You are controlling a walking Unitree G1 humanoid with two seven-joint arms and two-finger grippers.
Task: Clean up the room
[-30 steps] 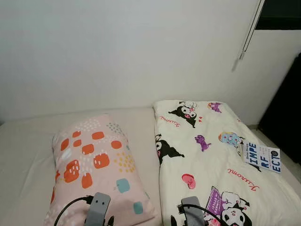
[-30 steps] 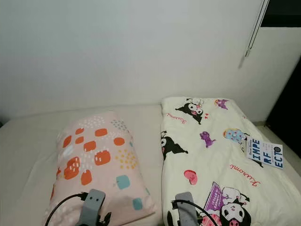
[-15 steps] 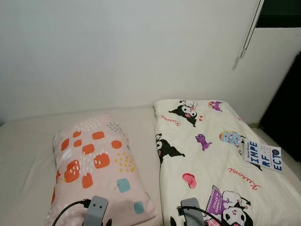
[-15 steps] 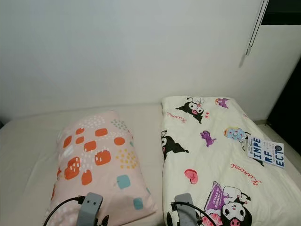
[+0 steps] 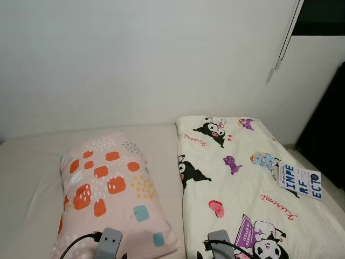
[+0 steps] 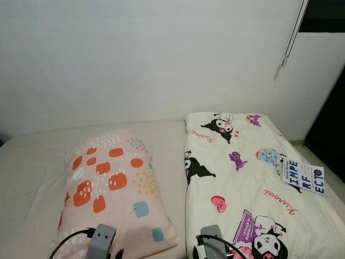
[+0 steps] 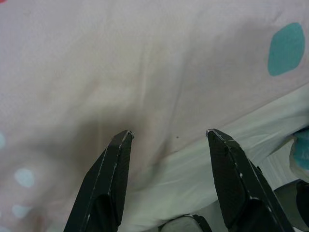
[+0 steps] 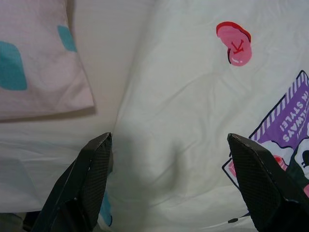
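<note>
Nearest, the left gripper [image 7: 169,135] hovers with fingers apart above a pink patterned pillow [image 5: 110,189]. The right gripper [image 8: 169,140], spread wide, hangs over a cream cartoon-print blanket [image 5: 242,178] folded beside the pillow. Both lie on a beige bed [image 5: 27,183]. A book sits at the blanket's right edge. Behind, a plain white wall [image 5: 145,59].

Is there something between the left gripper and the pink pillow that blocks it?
Nothing visible does. The left gripper hangs open just above the pink pillow, with only bare pillow fabric between its fingers. The right gripper is open over the cartoon blanket.
</note>
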